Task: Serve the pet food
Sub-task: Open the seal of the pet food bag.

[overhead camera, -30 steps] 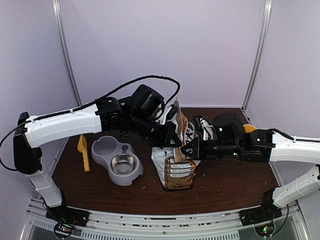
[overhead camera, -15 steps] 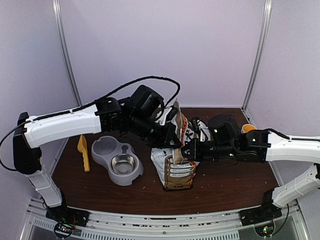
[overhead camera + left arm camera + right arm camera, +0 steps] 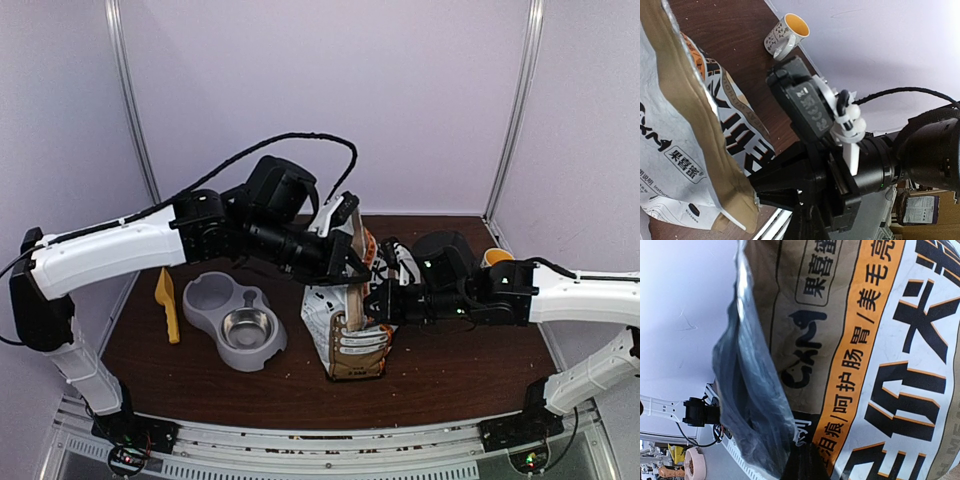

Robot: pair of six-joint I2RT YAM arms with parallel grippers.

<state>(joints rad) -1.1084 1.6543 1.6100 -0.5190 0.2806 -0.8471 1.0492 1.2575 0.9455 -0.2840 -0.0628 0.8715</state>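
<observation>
The bowl (image 3: 235,322) lies between scoop (image 3: 168,306) and bag (image 3: 352,335).

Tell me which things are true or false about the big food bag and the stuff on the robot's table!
1. The bag stands upright on the table. True.
2. The yellow scoop lies inside the steel bowl. False: it lies on the table, left of the double feeder.
3. The steel bowl is heaped with kibble. False: it looks empty and shiny.
4. A mug with an orange inside stands on the table. True.
</observation>
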